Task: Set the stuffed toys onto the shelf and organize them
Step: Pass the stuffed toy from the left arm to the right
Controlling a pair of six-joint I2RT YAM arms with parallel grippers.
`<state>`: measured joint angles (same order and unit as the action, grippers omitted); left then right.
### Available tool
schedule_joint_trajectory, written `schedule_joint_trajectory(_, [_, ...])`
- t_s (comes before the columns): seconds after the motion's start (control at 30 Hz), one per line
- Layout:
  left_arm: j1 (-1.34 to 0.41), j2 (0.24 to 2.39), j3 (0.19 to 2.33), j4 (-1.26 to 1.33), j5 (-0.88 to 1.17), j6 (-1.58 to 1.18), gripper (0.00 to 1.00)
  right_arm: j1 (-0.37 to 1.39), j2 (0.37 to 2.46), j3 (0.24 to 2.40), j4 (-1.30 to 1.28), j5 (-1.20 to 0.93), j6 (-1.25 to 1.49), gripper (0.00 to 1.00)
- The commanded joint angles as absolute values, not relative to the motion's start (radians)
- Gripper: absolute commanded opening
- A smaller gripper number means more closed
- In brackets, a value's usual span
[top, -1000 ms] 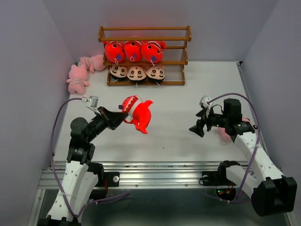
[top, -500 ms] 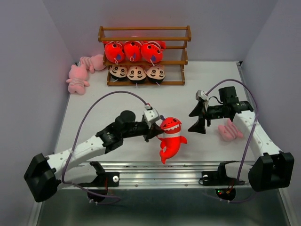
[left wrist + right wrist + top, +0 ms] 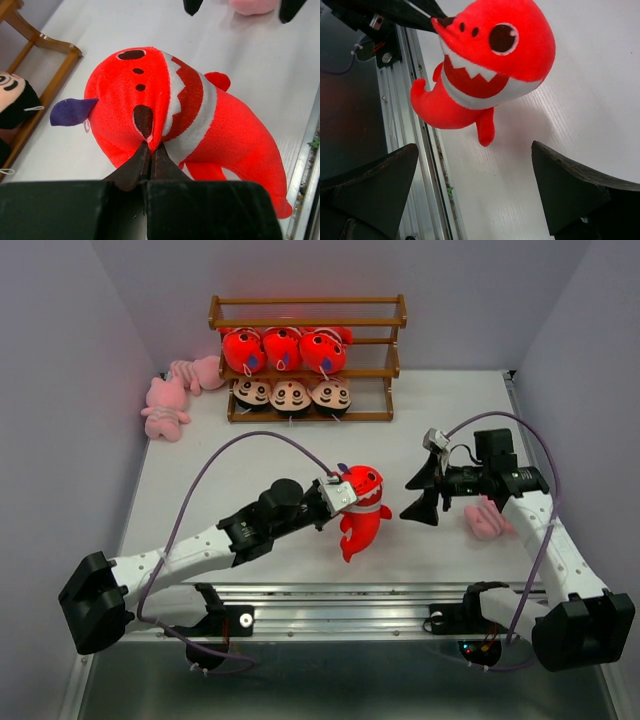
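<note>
My left gripper (image 3: 338, 496) is shut on the head of a red-orange fish (image 3: 361, 512) with white bands, holding it over the table's near middle; the pinch shows in the left wrist view (image 3: 150, 148). My right gripper (image 3: 421, 496) is open and empty, just right of the fish, jaws spread wide toward it (image 3: 475, 150). The fish (image 3: 505, 45) hangs beyond those jaws. The brown shelf (image 3: 305, 324) stands at the back with three red fish (image 3: 283, 348) on its middle tier and three boy dolls (image 3: 290, 394) on the bottom tier. The top tier is bare.
Two pink striped toys (image 3: 165, 406) lie by the left wall beside the shelf. A third pink toy (image 3: 488, 518) lies under my right arm. The metal rail (image 3: 330, 602) runs along the table's near edge, close below the fish's tail.
My left arm swung the fish from centre-left to the near middle, then slightly back. The right gripper shifted a little and stayed open.
</note>
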<state>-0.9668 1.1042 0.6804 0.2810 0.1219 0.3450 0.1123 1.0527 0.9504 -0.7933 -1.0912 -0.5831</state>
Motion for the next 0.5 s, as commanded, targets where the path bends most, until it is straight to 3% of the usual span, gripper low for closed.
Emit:
schedule_joint_trajectory(0.0, [-1.053, 1.045, 0.631, 0.419, -0.015, 0.437, 0.0, 0.107, 1.106, 0.965, -0.661, -1.147, -0.419, 1.0])
schedule_joint_trajectory(0.17, [-1.095, 1.009, 0.561, 0.615, -0.343, 0.298, 0.0, 0.107, 1.17, 0.967, -0.496, -1.18, -0.06, 1.0])
schedule_joint_trajectory(0.27, [-1.112, 0.991, 0.531, 0.736, -0.428, 0.172, 0.0, 0.107, 1.141, 0.898, -0.251, -1.088, 0.179, 1.0])
schedule_joint_trajectory(0.47, [-1.123, 1.042, 0.543, 0.807, -0.6, -0.063, 0.0, 0.118, 1.036, 0.784, -0.063, -1.056, 0.29, 1.0])
